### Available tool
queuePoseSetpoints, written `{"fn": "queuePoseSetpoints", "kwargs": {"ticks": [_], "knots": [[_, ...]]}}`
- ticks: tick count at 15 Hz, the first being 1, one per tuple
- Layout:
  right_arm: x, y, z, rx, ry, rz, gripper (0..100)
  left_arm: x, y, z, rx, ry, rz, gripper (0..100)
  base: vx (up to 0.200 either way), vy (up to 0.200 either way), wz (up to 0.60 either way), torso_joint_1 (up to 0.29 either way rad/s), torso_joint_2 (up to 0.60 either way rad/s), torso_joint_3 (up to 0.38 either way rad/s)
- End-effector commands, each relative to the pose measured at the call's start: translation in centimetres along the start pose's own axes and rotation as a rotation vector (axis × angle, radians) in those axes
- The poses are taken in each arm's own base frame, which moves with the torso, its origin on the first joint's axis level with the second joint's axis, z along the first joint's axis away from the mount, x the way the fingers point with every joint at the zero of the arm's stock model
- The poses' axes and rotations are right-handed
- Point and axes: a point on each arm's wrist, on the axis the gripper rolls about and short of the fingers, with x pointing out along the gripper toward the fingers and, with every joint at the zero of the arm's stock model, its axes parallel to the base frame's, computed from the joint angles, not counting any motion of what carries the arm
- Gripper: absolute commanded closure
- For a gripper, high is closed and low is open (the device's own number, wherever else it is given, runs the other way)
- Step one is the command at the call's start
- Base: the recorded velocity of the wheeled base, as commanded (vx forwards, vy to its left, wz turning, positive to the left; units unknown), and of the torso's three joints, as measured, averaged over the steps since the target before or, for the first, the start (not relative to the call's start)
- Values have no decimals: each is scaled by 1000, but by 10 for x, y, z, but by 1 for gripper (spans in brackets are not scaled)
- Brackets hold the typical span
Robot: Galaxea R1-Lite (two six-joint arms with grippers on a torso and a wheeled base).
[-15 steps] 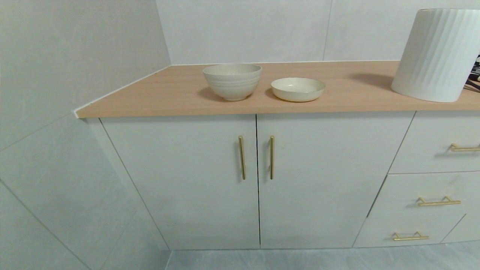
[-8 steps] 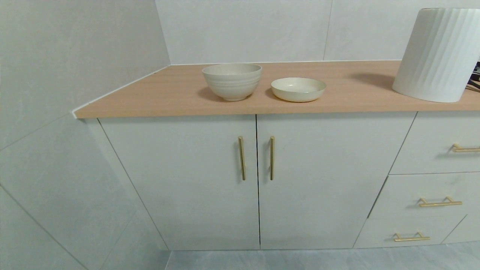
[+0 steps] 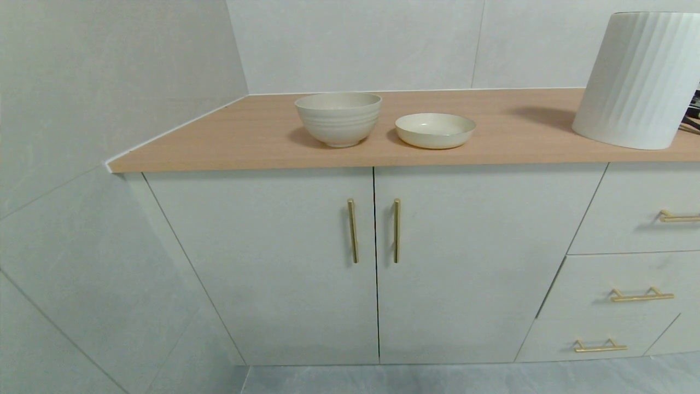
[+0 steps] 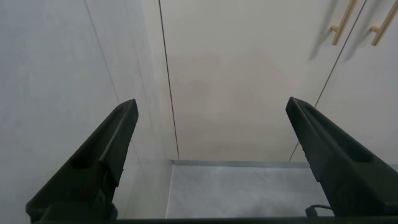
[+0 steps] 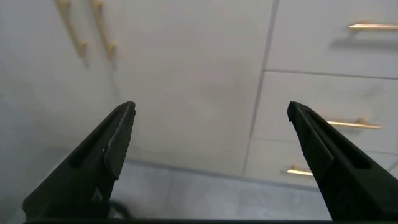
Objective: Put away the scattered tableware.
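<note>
Two pieces of tableware are counted on the wooden countertop (image 3: 246, 142): one deep bowl (image 3: 338, 117) with a ribbed outer wall, and one shallow dish (image 3: 435, 130). Both are set upright near the front edge, the shallow dish placed just beside the deep bowl on its right, with a narrow gap left between them. One ribbed white container (image 3: 640, 76) is seen farther right on the same countertop, well apart from the dish.

Below the countertop, two cabinet doors are found closed, the left door (image 3: 262, 262) and the right door (image 3: 470, 262), each fitted with one vertical gold handle (image 3: 353, 230) (image 3: 396, 230); the two handles are mounted side by side at the seam. To the right of the doors, three drawers are stacked, and three horizontal gold handles (image 3: 678, 216) (image 3: 641, 295) (image 3: 599, 346) are counted, one per drawer.

The left gripper (image 4: 211, 106) is held low in front of the left door, above the grey floor (image 4: 230, 193); its two fingers are spread wide and nothing is held between them. The right gripper (image 5: 210, 107) is held before the right door and the drawers, likewise released, with its two fingers parted wide and nothing grasped.
</note>
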Motion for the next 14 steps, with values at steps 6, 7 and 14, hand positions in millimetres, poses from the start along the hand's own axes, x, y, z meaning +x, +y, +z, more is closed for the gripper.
{"fn": "queuePoseSetpoints", "kwargs": {"ticks": [6,7,14], "knots": [[80,-8,45,57,321,147,0,0,0,0,0,0,0,0,0,0,0,0,0,0],[87,-8,46,54,319,159,0,0,0,0,0,0,0,0,0,0,0,0,0,0],[209,18,68,60,316,347,0,0,0,0,0,0,0,0,0,0,0,0,0,0]]}}
